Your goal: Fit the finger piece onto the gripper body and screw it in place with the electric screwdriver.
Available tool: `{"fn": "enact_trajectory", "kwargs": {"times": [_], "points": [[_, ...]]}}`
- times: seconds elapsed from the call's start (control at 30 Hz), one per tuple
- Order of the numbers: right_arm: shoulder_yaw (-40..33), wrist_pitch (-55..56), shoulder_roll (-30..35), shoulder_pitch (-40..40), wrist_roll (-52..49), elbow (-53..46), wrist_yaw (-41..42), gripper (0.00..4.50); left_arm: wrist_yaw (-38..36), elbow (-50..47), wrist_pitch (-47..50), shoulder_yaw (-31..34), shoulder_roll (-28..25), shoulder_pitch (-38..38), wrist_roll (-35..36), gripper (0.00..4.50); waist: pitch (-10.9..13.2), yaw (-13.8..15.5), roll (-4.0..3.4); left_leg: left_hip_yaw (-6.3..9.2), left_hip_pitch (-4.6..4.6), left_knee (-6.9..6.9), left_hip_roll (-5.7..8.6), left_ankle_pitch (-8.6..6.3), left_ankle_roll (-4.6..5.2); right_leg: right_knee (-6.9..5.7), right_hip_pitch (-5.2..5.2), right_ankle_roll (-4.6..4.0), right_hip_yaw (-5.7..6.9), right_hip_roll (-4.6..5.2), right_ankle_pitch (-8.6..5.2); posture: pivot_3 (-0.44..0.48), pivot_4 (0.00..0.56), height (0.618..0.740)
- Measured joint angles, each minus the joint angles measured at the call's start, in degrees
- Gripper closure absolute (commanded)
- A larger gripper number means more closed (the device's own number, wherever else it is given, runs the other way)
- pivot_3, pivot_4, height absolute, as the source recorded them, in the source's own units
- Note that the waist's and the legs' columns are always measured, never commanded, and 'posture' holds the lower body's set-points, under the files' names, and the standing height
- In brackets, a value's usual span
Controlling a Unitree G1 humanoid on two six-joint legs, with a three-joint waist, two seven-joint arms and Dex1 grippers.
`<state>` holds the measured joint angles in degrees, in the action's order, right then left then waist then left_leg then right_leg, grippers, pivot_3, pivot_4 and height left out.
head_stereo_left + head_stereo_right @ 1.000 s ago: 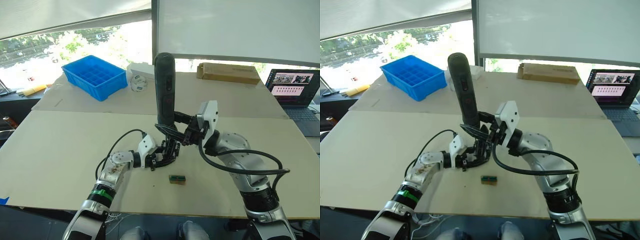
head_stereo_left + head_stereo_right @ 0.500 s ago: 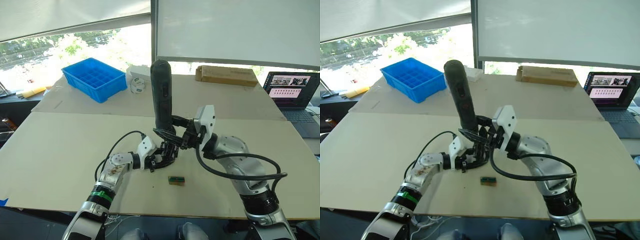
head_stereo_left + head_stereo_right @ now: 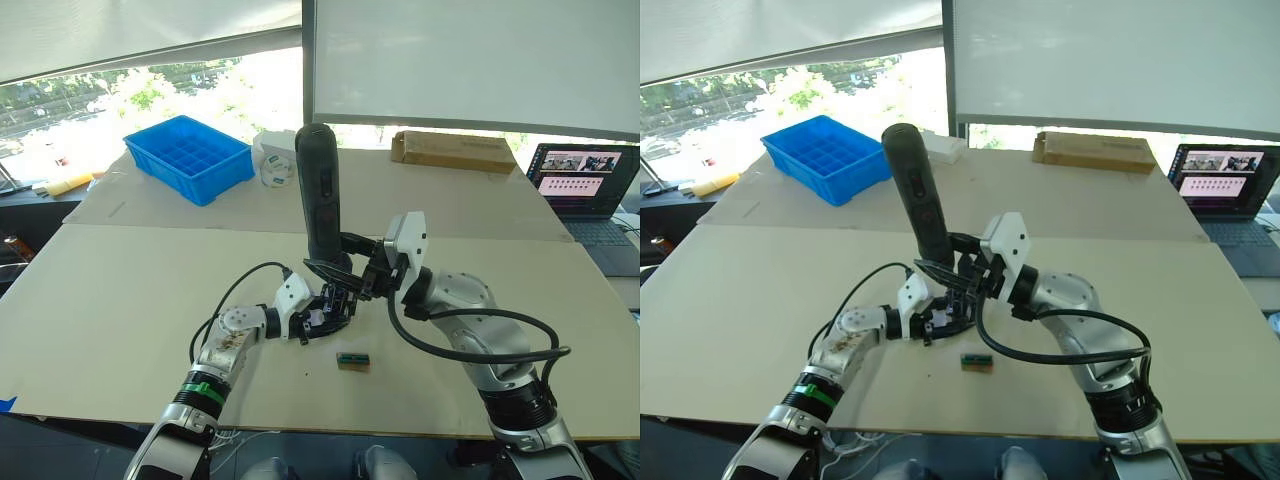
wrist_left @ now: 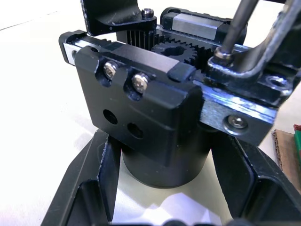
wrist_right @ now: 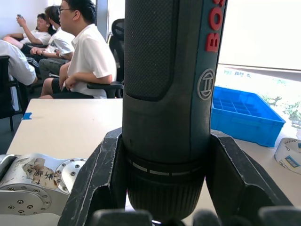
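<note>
We've got the Bosch electric screwdriver (image 3: 320, 195) clamped upright in our right gripper (image 3: 350, 275); left gripper (image 3: 325, 318) hugs the gripper body (image 4: 160, 136).

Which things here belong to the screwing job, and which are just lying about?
In the job:
- long black cylindrical electric screwdriver, held upright in the right claw
- squat black cylindrical gripper body, held by the left claw

Lying about:
- small green-topped brown block
- blue plastic compartment tray
- long brown cardboard box
- open laptop
</note>
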<state>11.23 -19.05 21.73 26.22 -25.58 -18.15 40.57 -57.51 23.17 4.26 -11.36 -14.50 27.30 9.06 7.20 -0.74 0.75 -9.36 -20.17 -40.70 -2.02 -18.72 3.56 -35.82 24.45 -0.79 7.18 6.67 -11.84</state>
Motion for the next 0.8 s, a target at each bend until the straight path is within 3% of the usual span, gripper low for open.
{"fn": "enact_trajectory", "kwargs": {"times": [0.4, 0.6, 0.8], "points": [[-3.0, 0.0, 1.2, 2.6, -3.0, 2.4, 5.6, 2.58, -0.2, -0.4, -0.3, -0.3, 0.0, 0.1, 0.0, 2.18, 0.1, 0.1, -0.08, 0.00, -0.15, 0.01, 0.01, -0.10, 0.08, 0.07, 0.12, 0.01, 0.08, 0.08, 0.00, 0.000, 0.150, 0.740], [-5.1, -1.3, 2.4, 4.8, -6.5, 4.0, 9.6, 2.58, -0.3, -1.5, -0.2, -0.6, 0.2, 0.0, 0.1, 2.18, 0.2, 0.3, -0.10, -0.01, -0.94, -0.11, 0.06, -0.05, 0.08, 0.00, 0.80, 0.03, 0.24, -0.10, 0.04, 0.000, 0.150, 0.740], [-8.9, -1.2, 1.7, 6.2, -10.0, 3.4, 11.6, 2.58, 0.0, -1.2, -0.4, -1.0, 0.1, 0.2, 0.0, 2.18, 0.4, 0.5, -0.15, -0.05, -0.99, -0.12, 0.13, -0.05, 0.09, 0.06, 0.77, 0.08, 0.59, -0.28, 0.04, 0.000, 0.150, 0.740]]}}
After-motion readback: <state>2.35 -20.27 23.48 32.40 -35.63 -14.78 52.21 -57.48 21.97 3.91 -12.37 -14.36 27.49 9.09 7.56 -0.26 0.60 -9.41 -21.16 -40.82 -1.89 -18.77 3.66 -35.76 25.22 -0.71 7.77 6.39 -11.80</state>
